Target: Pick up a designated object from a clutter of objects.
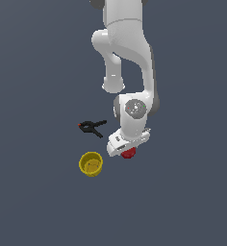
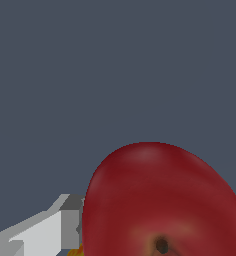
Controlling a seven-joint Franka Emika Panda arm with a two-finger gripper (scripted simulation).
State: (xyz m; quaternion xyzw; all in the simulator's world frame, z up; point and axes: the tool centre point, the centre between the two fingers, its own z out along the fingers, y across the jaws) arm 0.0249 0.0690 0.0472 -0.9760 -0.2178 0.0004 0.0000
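We are at the grasp: the apple [image 2: 162, 205] sits between the fingers of the tool [image 1: 129, 153].

It lies on the desk [image 1: 38, 72], near the cup [image 1: 91, 164] and clamp [image 1: 92, 127]. We cannot tell whether the tool is clenched; next calls for a firm squeeze, then a lift. The tool's body hides most of the apple.

On the dark floor there is one red apple [image 1: 129, 153], mostly covered by the arm's hand in the exterior view and filling much of the wrist view [image 2: 162, 200], one yellow cup [image 1: 91, 164] and one black clamp [image 1: 93, 127] with a red tip. That makes three loose things that can be counted for sure. A small orange-yellow sliver [image 2: 75, 251] at the apple's edge in the wrist view may be a fourth, though too little of it shows to tell.
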